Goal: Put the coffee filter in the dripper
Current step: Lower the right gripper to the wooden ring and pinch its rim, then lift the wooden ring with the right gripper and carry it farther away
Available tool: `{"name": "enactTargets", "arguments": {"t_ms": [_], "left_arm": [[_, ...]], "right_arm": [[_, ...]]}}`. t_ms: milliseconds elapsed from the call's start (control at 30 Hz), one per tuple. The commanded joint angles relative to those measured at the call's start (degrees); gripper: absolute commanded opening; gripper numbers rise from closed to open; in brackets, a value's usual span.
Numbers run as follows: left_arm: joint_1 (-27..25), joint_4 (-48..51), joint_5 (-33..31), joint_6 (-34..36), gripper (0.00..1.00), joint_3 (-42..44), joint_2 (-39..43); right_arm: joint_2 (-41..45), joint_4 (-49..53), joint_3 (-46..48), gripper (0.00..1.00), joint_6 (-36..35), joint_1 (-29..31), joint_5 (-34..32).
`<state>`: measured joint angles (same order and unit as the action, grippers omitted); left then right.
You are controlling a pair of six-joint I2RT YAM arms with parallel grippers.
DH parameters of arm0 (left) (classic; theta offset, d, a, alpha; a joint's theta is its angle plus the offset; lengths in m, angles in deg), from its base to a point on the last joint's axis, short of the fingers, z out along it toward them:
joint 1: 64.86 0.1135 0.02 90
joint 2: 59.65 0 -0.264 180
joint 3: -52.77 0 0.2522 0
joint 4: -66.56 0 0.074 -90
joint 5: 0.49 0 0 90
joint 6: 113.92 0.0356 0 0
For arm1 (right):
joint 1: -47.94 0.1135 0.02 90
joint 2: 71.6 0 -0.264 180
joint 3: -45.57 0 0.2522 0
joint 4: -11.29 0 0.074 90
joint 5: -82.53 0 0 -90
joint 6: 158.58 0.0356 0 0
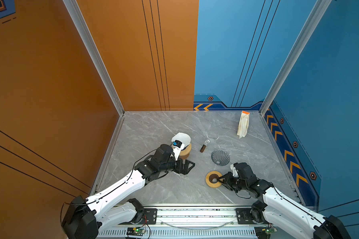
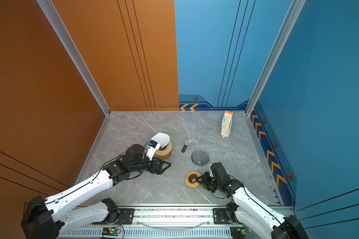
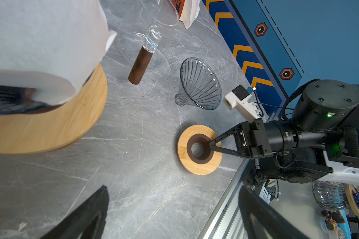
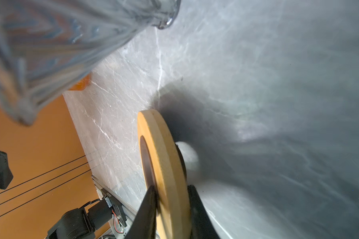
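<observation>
The white coffee filter (image 1: 181, 137) (image 3: 39, 41) rests on a round wooden stand (image 1: 186, 153) at the left. The ribbed glass dripper (image 1: 220, 157) (image 3: 199, 84) stands upright mid-table, apart from the filter. A flat wooden ring (image 1: 210, 183) (image 3: 197, 167) with a dark hole sits in front of it. My right gripper (image 1: 219, 180) (image 4: 172, 188) is shut on the ring's rim, one finger on each face. In front of the stand, my left gripper (image 1: 189, 168) (image 3: 173, 188) stands open with nothing between its fingers.
A clear glass carafe (image 1: 212, 135) with a brown handle (image 1: 203, 148) stands behind the dripper. A tall pack of filters (image 1: 244, 124) stands at the back right. Walls enclose the grey marble table (image 1: 153, 128), with a metal rail (image 1: 195, 215) along the front.
</observation>
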<state>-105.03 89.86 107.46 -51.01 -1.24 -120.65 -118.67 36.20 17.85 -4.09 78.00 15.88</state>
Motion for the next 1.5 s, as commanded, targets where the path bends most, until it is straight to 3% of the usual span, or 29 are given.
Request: {"name": "enactTargets", "arguments": {"t_ms": [0, 433, 667, 1033, 1467], "left_arm": [[-0.1, -2.3, -0.5, -1.2, 0.98, 1.4, -0.2], [0.2, -2.1, -0.9, -1.2, 0.98, 1.5, 0.1], [0.7, -2.1, -0.7, -0.9, 0.98, 0.9, 0.1], [1.0, 2.5, -2.1, -0.1, 0.98, -1.4, 3.5], [1.6, 12.8, -5.1, 7.8, 0.98, -14.9, 3.8]], "right_arm": [[0.7, 4.2, -1.3, 0.1, -1.3, 0.6, -1.7], [1.2, 7.9, -6.1, 0.02, -4.9, 1.9, -0.3], [2.7, 15.1, -11.9, 0.0, -11.5, 2.3, -1.0], [-0.3, 19.3, -21.9, 0.0, -21.8, 1.8, 3.8], [-14.4, 19.8, -40.6, 0.0, -34.2, -11.2, 12.5]]}}
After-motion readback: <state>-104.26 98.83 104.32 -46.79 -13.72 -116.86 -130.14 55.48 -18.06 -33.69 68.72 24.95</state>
